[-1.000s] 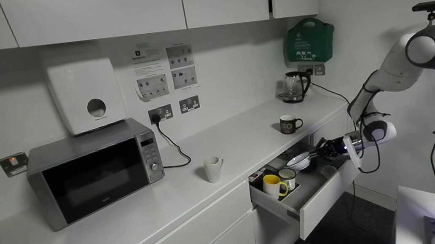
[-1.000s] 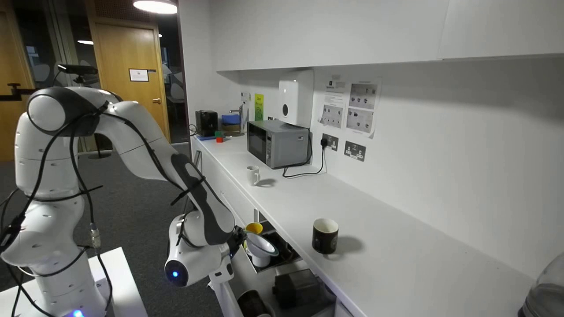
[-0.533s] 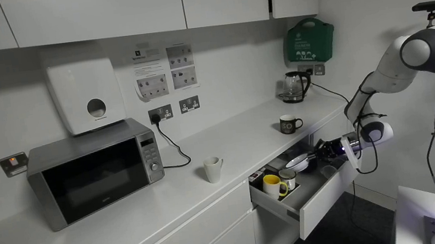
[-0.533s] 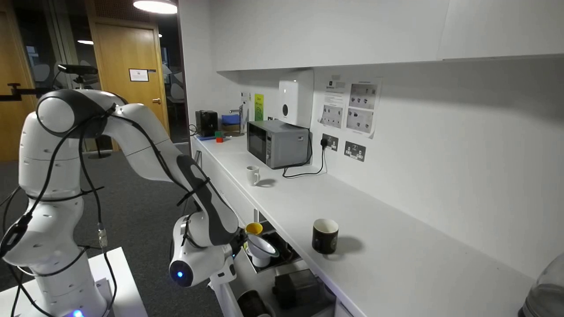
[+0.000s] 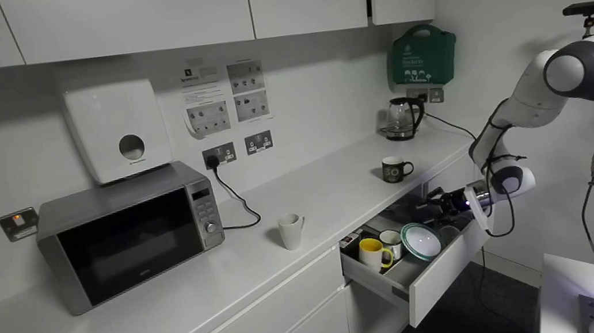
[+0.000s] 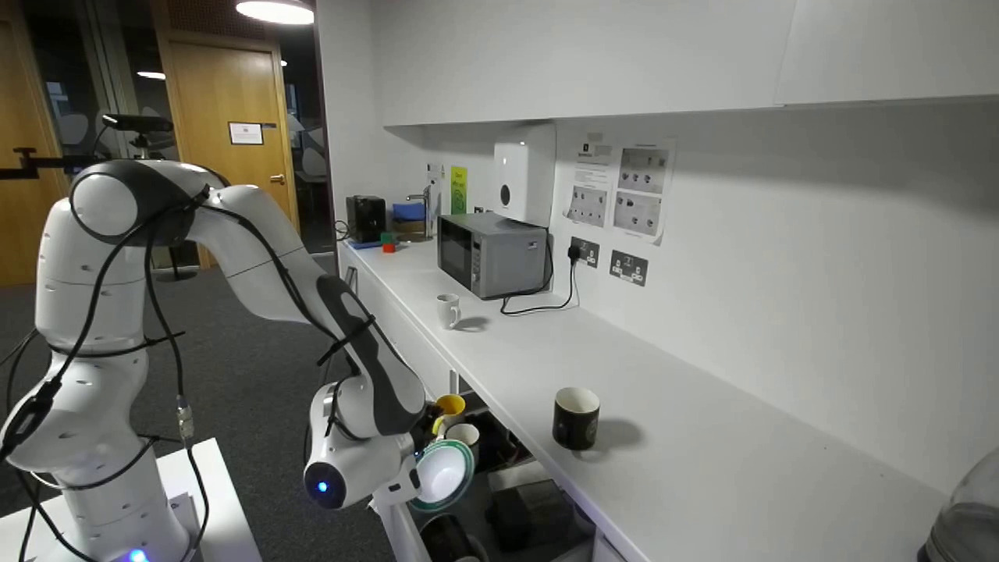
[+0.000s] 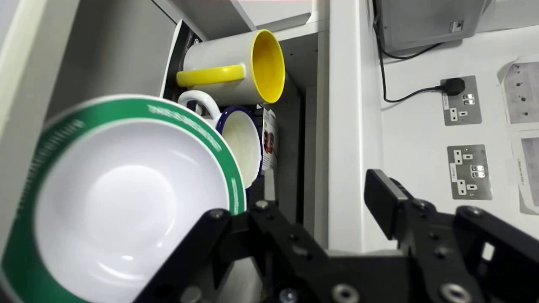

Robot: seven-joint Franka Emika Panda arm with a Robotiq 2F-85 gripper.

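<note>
The green-rimmed white bowl (image 7: 130,198) tilts in the drawer (image 5: 446,274).

Green-rimmed bowl (image 7: 130,198) beside wide-spread pincer (image 7: 324,195)

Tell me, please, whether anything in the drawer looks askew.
Yes: the green-rimmed white bowl beside the blue-rimmed mug in the drawer is clearly tilted rather than level; whether it rests on anything is unclear.

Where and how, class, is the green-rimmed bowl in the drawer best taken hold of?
I'd grip the bowl by its rim, nearest the open jaws, coming from above: one jaw inside, one outside. Its hollow shows in every view, so that edge looks reachable. A blue-rimmed mug sits close by, so the outer jaw may have little room.
</note>
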